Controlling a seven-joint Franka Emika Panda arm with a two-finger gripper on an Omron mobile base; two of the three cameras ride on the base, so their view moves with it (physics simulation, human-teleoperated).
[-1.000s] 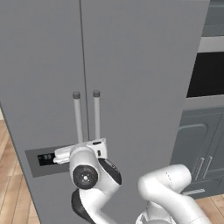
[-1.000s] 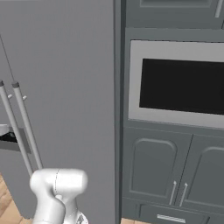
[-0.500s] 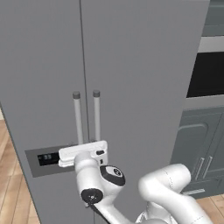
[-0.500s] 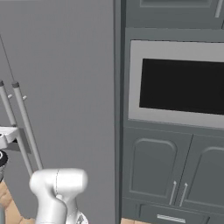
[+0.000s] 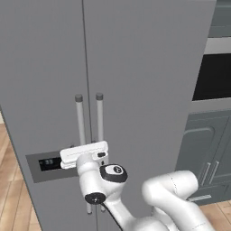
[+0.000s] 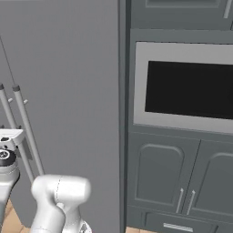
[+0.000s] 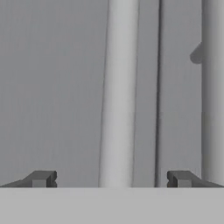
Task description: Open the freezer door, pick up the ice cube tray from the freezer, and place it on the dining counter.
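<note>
Freezer door (image 5: 43, 90) is tall, narrow, matte grey and shut, with a small dark display panel (image 5: 47, 163) low on its face and a long silver bar handle (image 5: 80, 122) standing upright near its right edge. A thin dark seam separates it from the plain grey door (image 5: 149, 85) on the right, which carries its own bar handle (image 5: 99, 118) just beside the first.

Gripper (image 7: 111, 178) faces the freezer door squarely, at about the height of the display panel. Its jaws are spread wide, nothing between them but the handle. In the hand view the handle runs upright between the two fingertips (image 7: 42, 178), slightly right of centre and apart from both. The seam and the second handle lie off to the right, near the right fingertip.

Right of the fridge stand a built-in oven (image 6: 189, 88) with a dark window and grey lower cabinets (image 6: 182, 182) with small bar pulls. Wooden floor (image 5: 9, 180) shows at the lower left.
</note>
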